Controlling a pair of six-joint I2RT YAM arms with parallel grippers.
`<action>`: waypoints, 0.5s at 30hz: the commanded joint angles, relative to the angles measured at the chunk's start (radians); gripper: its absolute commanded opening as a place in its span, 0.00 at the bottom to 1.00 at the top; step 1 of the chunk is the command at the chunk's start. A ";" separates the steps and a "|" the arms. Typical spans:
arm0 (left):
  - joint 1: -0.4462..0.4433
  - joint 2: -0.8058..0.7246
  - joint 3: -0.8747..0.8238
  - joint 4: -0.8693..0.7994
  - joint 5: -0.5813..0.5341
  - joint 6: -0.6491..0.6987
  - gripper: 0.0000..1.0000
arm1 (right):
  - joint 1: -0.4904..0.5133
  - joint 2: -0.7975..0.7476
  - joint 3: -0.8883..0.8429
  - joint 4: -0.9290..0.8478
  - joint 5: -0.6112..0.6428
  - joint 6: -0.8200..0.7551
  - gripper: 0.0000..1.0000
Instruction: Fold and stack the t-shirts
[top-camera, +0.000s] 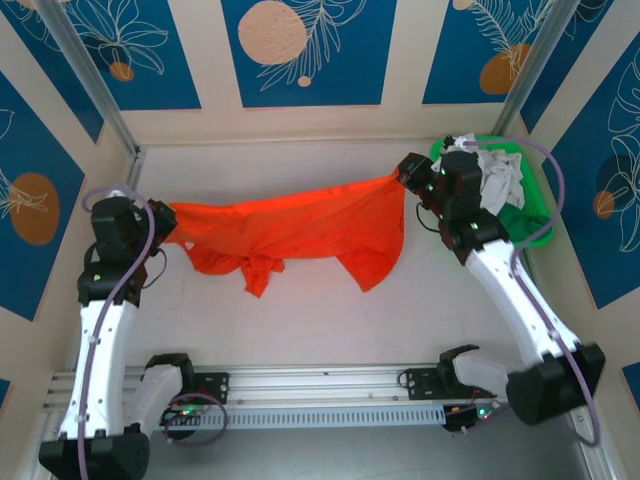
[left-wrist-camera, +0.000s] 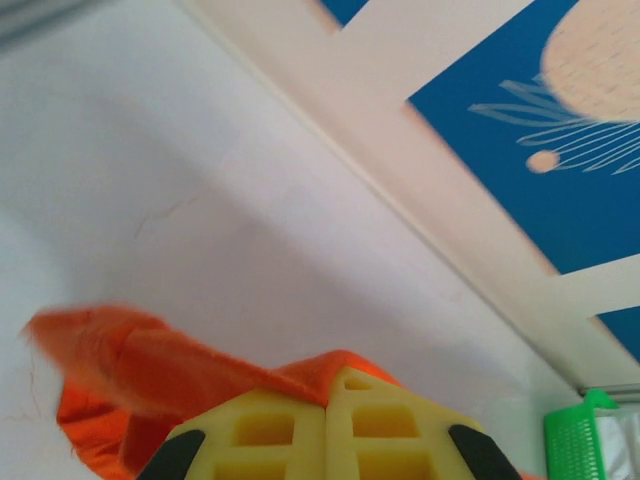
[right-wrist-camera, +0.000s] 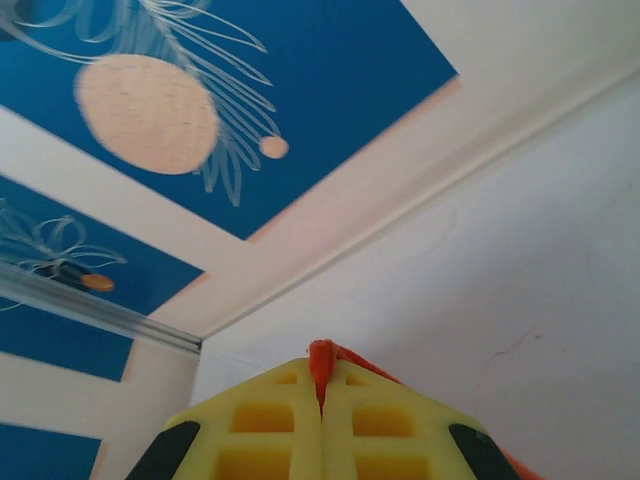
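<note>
An orange-red t-shirt (top-camera: 300, 230) hangs stretched between my two grippers above the table, sagging in the middle with a sleeve drooping. My left gripper (top-camera: 160, 222) is shut on its left end. In the left wrist view the yellow fingers (left-wrist-camera: 260, 430) meet with orange-red cloth (left-wrist-camera: 130, 370) bunched over them. My right gripper (top-camera: 408, 172) is shut on the right end; a pinch of the orange-red cloth (right-wrist-camera: 322, 358) pokes up between its closed yellow fingers (right-wrist-camera: 390, 430). A crumpled white t-shirt (top-camera: 498, 178) lies in the green tray (top-camera: 530, 222) behind the right arm.
The green tray sits at the back right corner against the wall; its edge (left-wrist-camera: 575, 440) shows in the left wrist view. Blue patterned wall panels (top-camera: 305, 50) ring the table. A metal rail (top-camera: 320, 385) runs along the near edge between the arm bases.
</note>
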 joint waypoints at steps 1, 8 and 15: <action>0.017 -0.038 0.085 -0.117 -0.039 0.046 0.00 | 0.044 -0.131 -0.024 -0.063 0.141 -0.080 0.00; 0.016 -0.002 0.134 -0.126 -0.010 0.019 0.00 | 0.066 -0.174 0.050 -0.163 0.182 -0.168 0.00; 0.014 0.212 0.109 0.032 0.071 -0.012 0.00 | 0.049 0.106 0.189 -0.166 0.152 -0.217 0.00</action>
